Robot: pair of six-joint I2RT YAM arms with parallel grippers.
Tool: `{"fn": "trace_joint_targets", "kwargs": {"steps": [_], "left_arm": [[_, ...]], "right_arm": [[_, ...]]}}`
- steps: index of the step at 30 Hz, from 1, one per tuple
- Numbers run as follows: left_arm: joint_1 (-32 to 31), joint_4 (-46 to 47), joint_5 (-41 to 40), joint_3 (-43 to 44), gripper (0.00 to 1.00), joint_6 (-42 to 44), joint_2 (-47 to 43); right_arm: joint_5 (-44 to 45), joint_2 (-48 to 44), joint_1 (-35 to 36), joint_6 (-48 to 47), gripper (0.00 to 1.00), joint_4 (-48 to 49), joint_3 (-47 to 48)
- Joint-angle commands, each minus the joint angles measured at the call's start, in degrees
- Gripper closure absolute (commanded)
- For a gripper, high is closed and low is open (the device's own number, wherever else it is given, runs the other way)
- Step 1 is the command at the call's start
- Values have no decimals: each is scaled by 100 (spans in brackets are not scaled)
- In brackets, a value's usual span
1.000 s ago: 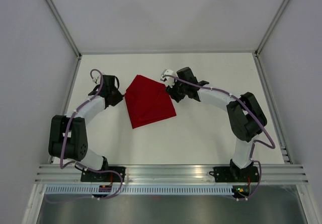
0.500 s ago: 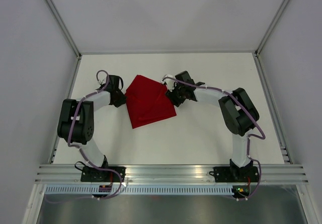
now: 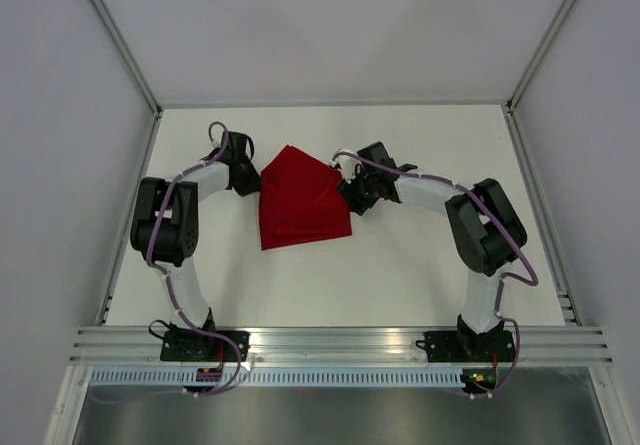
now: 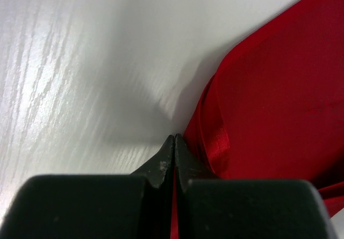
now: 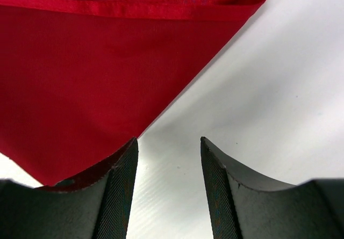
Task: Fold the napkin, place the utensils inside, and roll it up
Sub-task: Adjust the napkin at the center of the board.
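The red napkin [image 3: 300,200] lies folded on the white table [image 3: 420,265] between my two arms. My left gripper [image 3: 250,177] is at its left edge, shut on the napkin; the left wrist view shows a thin red strip pinched between the closed fingertips [image 4: 174,142] and the cloth [image 4: 279,99] bunched to the right. My right gripper [image 3: 347,193] is at the napkin's right edge, open and empty; in the right wrist view the napkin [image 5: 97,78] lies ahead and left, its edge touching the left finger [image 5: 121,185]. No utensils are in view.
White walls with metal frame posts [image 3: 125,50] enclose the table. An aluminium rail [image 3: 340,345] runs along the near edge by the arm bases.
My left gripper has moved up and to the right along the napkin's left edge, and the napkin has shifted and changed shape. My right gripper has shifted slightly down-right at the right edge.
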Motion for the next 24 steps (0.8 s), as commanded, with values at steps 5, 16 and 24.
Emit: {"fn": "trace_joint_targets", "kwargs": {"steps": [5, 16, 24], "left_arm": [[-94, -672, 433, 643, 98, 699, 516], [-138, -910, 706, 1057, 98, 884, 754], [-146, -954, 759, 1083, 98, 937, 771]], "right_arm": [[-30, -393, -1, 220, 44, -189, 54], [-117, 266, 17, 395, 44, -277, 853], [-495, 714, 131, 527, 44, -400, 1310]]}}
